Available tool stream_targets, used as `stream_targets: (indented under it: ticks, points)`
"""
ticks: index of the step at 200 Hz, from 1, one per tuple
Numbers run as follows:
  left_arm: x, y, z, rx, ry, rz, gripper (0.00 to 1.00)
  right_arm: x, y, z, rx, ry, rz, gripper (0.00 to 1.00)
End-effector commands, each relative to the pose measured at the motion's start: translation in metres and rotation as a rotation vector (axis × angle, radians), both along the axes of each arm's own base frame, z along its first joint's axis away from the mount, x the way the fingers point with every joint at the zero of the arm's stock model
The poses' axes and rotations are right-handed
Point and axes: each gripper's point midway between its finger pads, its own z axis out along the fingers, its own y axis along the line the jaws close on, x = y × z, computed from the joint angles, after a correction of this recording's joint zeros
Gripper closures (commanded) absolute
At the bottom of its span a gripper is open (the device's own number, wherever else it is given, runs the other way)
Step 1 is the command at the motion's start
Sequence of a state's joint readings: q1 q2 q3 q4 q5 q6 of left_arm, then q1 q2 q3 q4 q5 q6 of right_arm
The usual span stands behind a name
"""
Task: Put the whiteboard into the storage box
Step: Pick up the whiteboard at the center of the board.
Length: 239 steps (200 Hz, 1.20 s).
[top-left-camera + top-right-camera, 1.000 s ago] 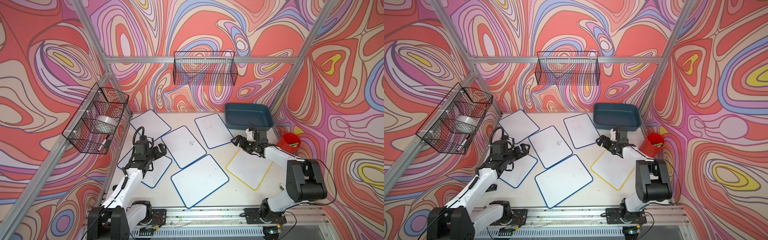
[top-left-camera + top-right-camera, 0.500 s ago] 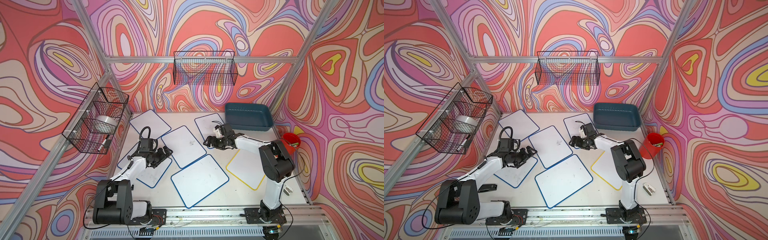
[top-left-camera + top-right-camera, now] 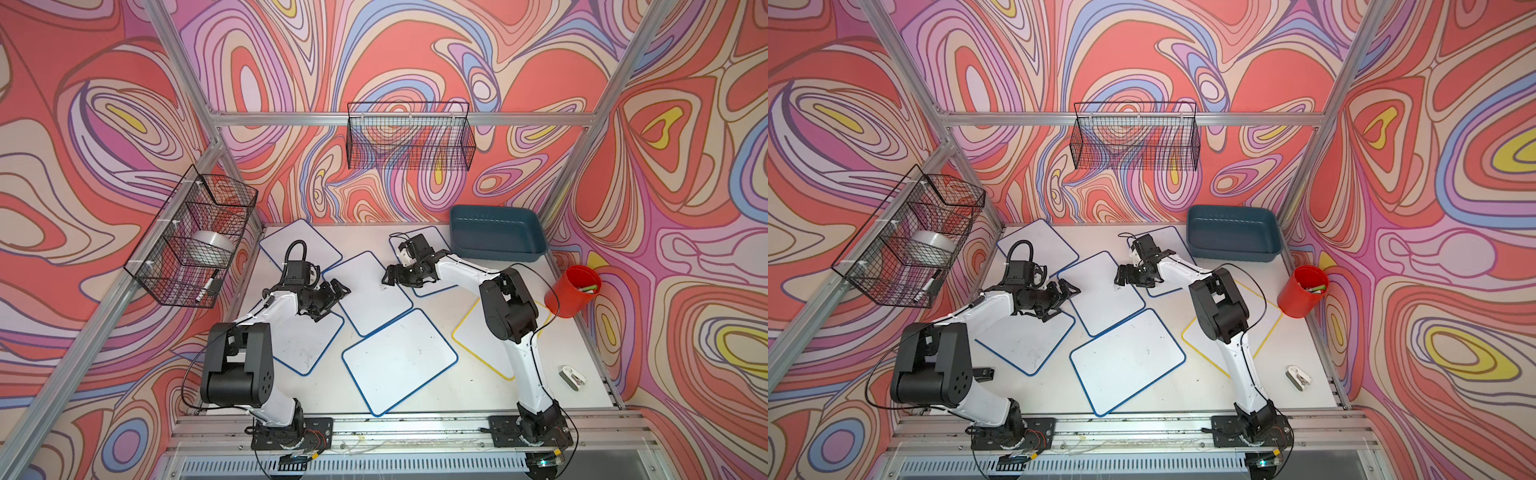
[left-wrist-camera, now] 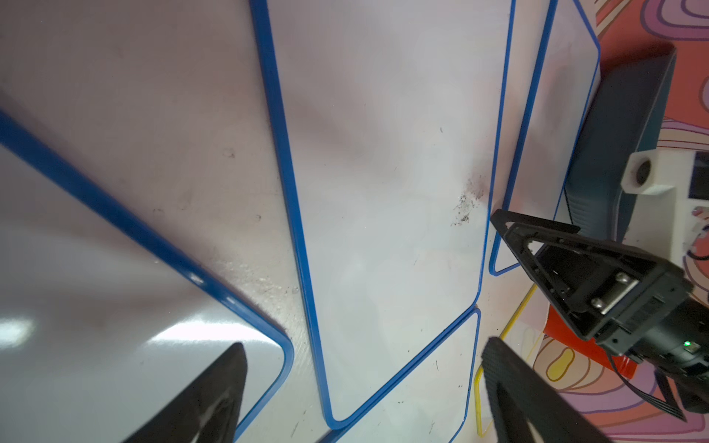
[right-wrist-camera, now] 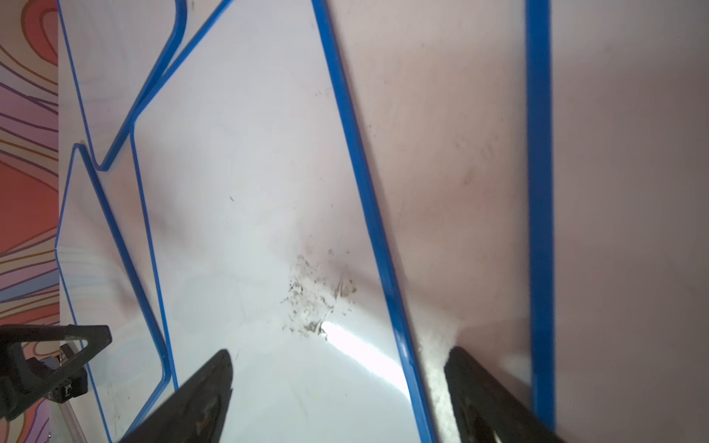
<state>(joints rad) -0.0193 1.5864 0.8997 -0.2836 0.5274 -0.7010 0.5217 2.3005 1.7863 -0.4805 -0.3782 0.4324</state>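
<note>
1. The left gripper (image 3: 336, 296) is wide open and empty at the 9 o'clock edge of the middle whiteboard (image 3: 372, 297).
2. The right gripper (image 3: 387, 277) is also wide and empty, with its fingers either side of the board's 3 o'clock edge.
3. The board lies flat between them, its long axis running from 11 to 5 o'clock.
4. The storage box (image 3: 494, 249) sits at 2 o'clock from the right gripper, so I'd judge that arm the nearer carrier.

No legible text or labels
</note>
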Motion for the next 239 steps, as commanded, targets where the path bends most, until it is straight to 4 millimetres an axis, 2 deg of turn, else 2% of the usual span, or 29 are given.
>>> stream_targets:
  ticks: [1, 35, 81, 102, 134, 151, 157, 239]
  points:
    - [0.012, -0.005, 0.001, -0.023, 0.000, -0.007, 0.09, -0.008, -0.004, -0.029, -0.055, 0.080, 0.004, 0.11]
    - [0.022, -0.012, -0.010, -0.058, 0.039, -0.015, 0.11, -0.008, 0.001, -0.040, -0.058, 0.106, 0.008, 0.11]
    - [0.028, -0.016, -0.024, -0.048, 0.067, -0.031, 0.10, -0.018, 0.001, -0.052, -0.048, 0.164, -0.009, 0.11]
    - [0.027, -0.016, -0.033, -0.041, 0.089, -0.029, 0.10, -0.028, 0.011, -0.053, 0.010, 0.190, -0.011, 0.11]
    - [0.024, -0.021, -0.040, -0.041, 0.108, -0.040, 0.10, -0.041, 0.020, -0.063, 0.001, 0.218, 0.005, 0.11]
    - [0.023, -0.023, -0.042, -0.038, 0.115, -0.045, 0.10, -0.047, 0.029, -0.066, 0.030, 0.244, 0.022, 0.15]
    - [0.028, -0.024, -0.041, -0.041, 0.090, -0.046, 0.10, -0.049, 0.032, -0.065, 0.044, 0.253, 0.027, 0.15]
    - [0.030, -0.031, -0.039, -0.076, 0.091, -0.055, 0.10, -0.053, 0.054, -0.043, 0.204, 0.287, 0.033, 0.17]
